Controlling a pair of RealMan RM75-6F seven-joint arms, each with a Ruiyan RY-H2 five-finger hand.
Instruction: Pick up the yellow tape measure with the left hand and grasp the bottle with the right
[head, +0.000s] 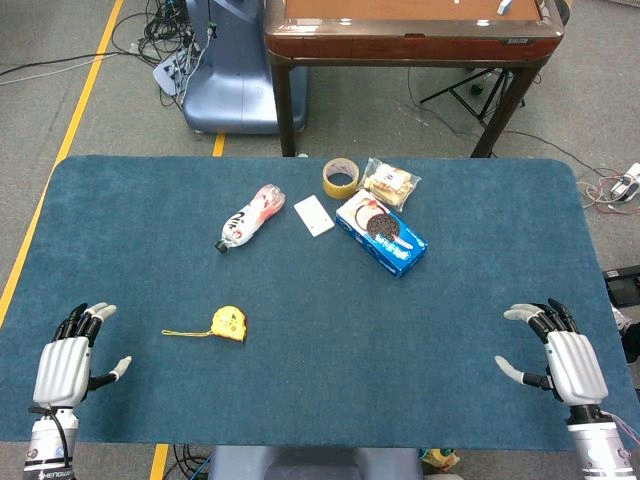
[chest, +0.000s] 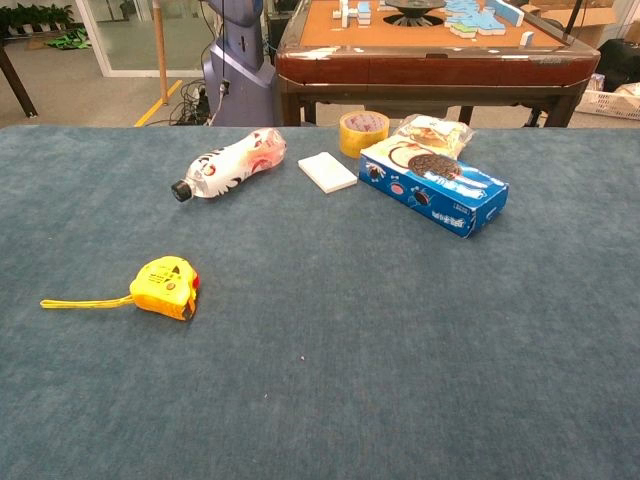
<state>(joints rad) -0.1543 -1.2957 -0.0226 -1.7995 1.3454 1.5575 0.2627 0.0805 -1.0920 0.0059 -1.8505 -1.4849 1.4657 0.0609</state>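
Note:
A yellow tape measure (head: 229, 324) (chest: 166, 287) lies on the blue table, its yellow strap stretched out to the left. The bottle (head: 250, 217) (chest: 231, 163), white and pink with a black cap, lies on its side further back, cap toward the near left. My left hand (head: 68, 363) hovers over the table's near-left corner, fingers spread, holding nothing, well left of the tape measure. At the near-right corner my right hand (head: 560, 356) is also spread and holds nothing, far from the bottle. Neither hand shows in the chest view.
To the right of the bottle lie a white card (head: 314, 215) (chest: 327, 171), a roll of yellow tape (head: 340, 178) (chest: 364, 133), a snack bag (head: 390, 182) (chest: 433, 131) and a blue cookie box (head: 381, 233) (chest: 433, 185). A wooden table (head: 410, 40) stands beyond the far edge.

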